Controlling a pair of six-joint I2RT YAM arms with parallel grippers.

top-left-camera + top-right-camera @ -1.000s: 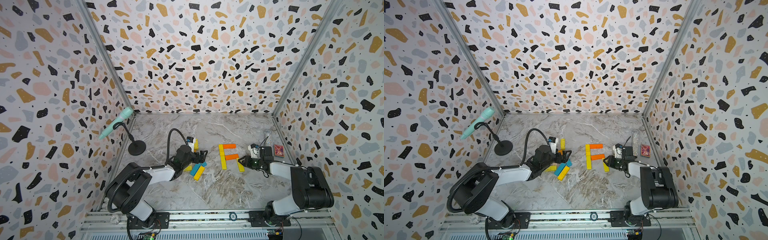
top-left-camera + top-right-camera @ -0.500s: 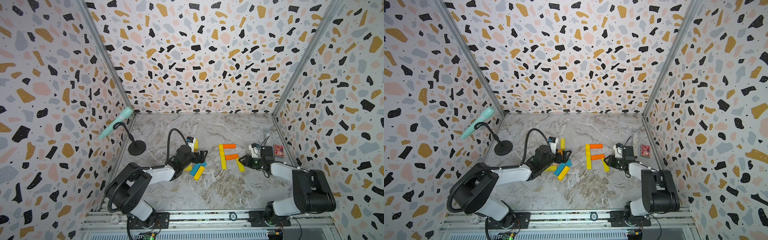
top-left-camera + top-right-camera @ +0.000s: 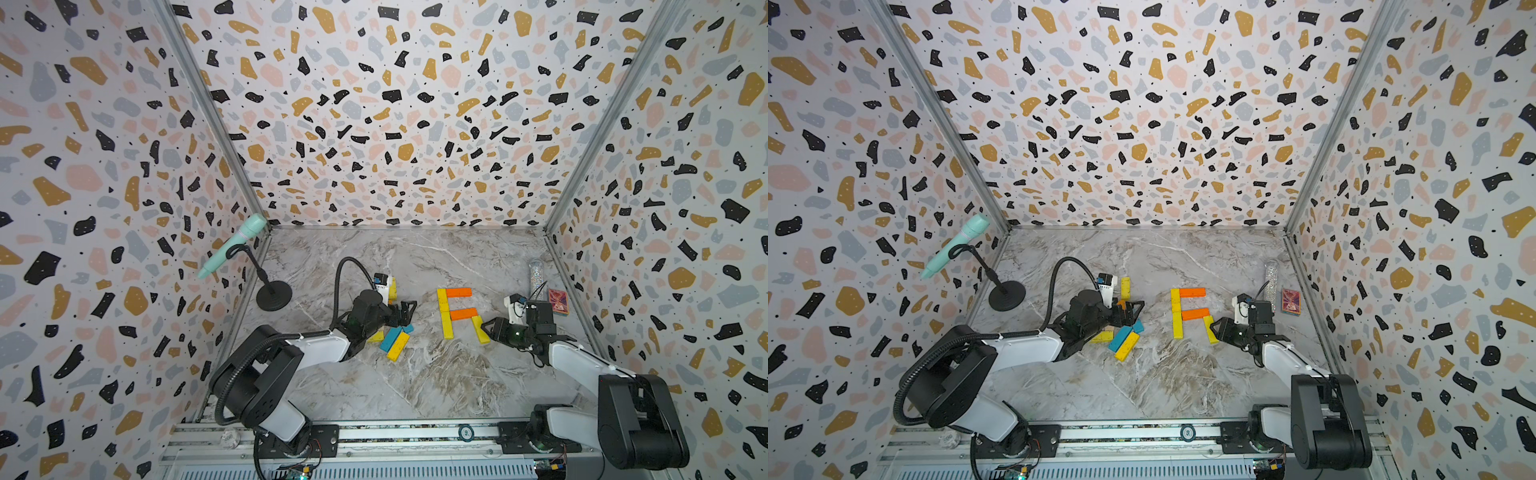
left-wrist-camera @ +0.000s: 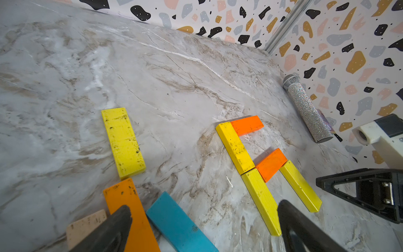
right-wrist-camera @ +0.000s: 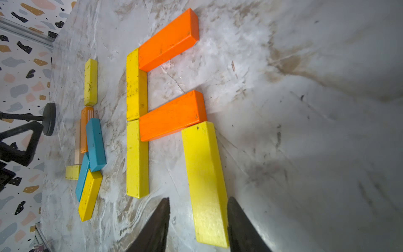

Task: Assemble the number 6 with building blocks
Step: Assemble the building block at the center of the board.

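Five building blocks form part of the number 6 in both top views: two yellow planks [image 3: 444,316] end to end, an orange top bar [image 3: 458,292], an orange middle bar [image 3: 463,313] and a yellow right leg [image 5: 205,174]. My right gripper [image 5: 198,198] straddles the near end of that leg. It is open, with one finger close against the plank's side and a gap at the other. My left gripper [image 4: 205,206] hangs wide open over loose blocks: orange [image 4: 128,196], teal [image 4: 176,220] and pale wood [image 4: 85,222]. A lone yellow block [image 4: 122,141] lies beyond them.
A mint microphone [image 3: 232,245] leans on a black stand with a round base [image 3: 273,295] at the left wall. A glittery microphone [image 3: 536,278] and a red card box [image 3: 557,301] sit by the right wall. More loose blocks [image 3: 395,338] lie left of the figure.
The right gripper's jaws have spread a little wider around the yellow leg, which stays flat on the table. The left arm has not moved.
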